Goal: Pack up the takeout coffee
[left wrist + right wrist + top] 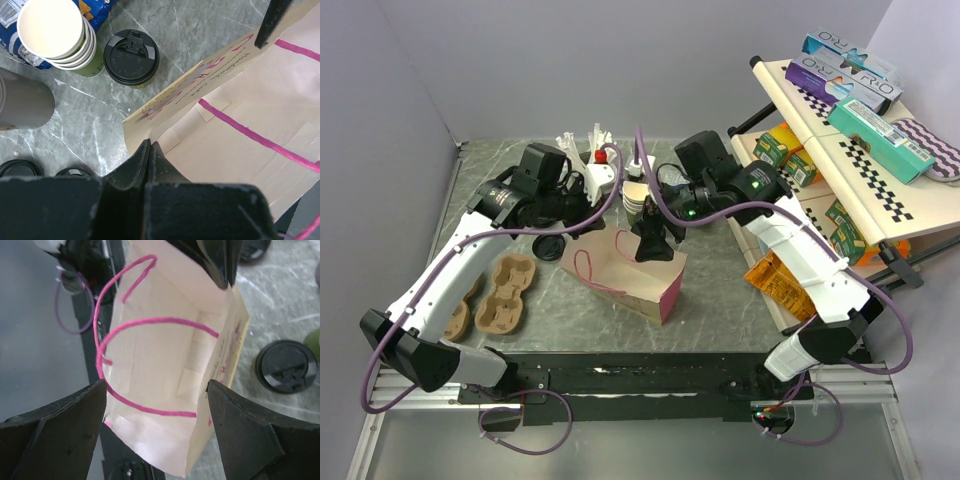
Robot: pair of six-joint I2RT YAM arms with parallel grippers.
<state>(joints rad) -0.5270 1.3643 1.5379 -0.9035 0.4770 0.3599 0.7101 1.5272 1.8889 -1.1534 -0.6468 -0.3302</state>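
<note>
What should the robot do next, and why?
Probably close the open right gripper on the paper bag, which is already between its fingers, while the shut left gripper seems to pinch the bag's rim.

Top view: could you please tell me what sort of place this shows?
Likely a lab bench staged as a café takeout counter: paper bag, stacked cups, cup carriers, and a snack rack.
</note>
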